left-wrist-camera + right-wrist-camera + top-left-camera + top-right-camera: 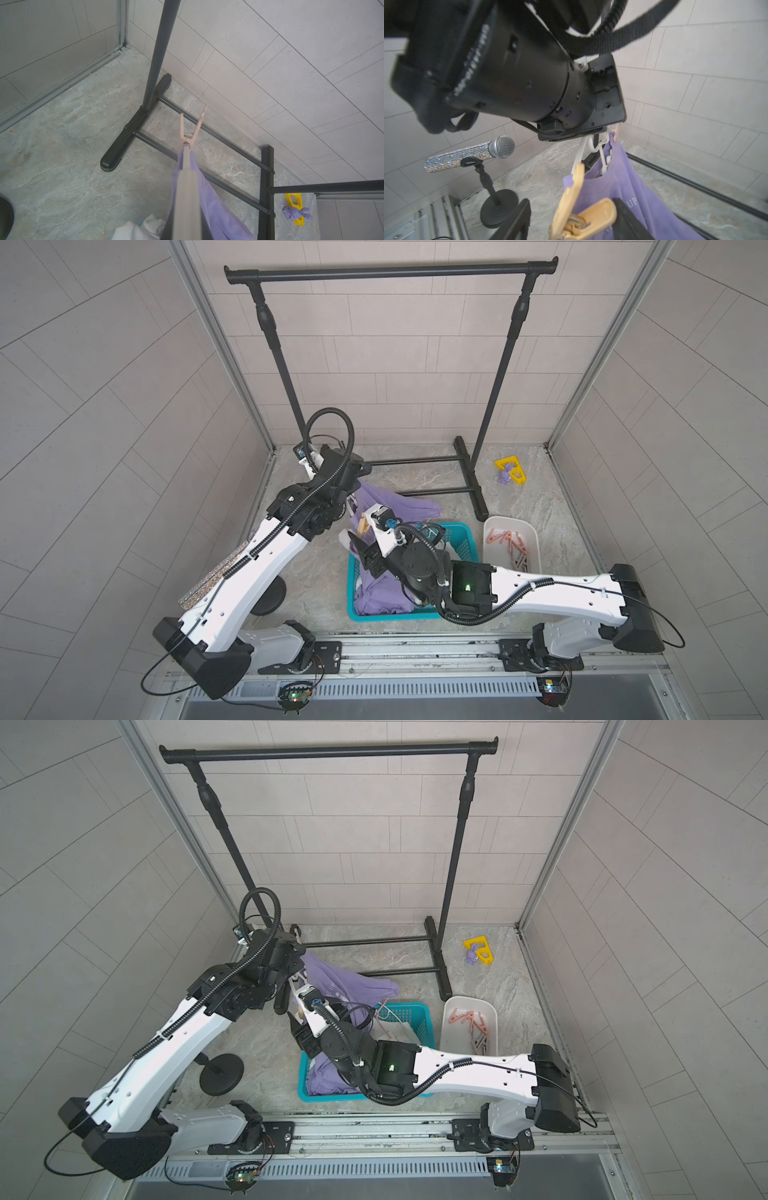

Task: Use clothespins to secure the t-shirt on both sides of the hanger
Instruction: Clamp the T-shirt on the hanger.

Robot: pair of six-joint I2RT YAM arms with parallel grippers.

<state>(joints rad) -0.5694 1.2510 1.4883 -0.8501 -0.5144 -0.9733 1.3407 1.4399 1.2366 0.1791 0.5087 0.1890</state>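
A lilac t-shirt (401, 506) hangs on a white hanger (579, 153) above the floor. My left gripper (282, 995) is shut on the hanger near its hook. A salmon-pink clothespin (192, 128) clamps the shirt at the hanger's far end. A peach-tan clothespin (568, 199) is clipped on the near shoulder, also showing in a top view (363, 526). My right gripper (573, 220) is open around that clothespin. One finger (627, 218) lies against its handle and the other finger (519, 218) stands clear. More clothespins (509, 541) lie in a white tray.
The white tray (534, 539) sits right of a teal basket (461, 531) holding more lilac cloth. A black clothes rack (390, 271) stands behind. A glitter microphone on a stand (471, 153) is at the left. A yellow object (511, 468) lies at the back right.
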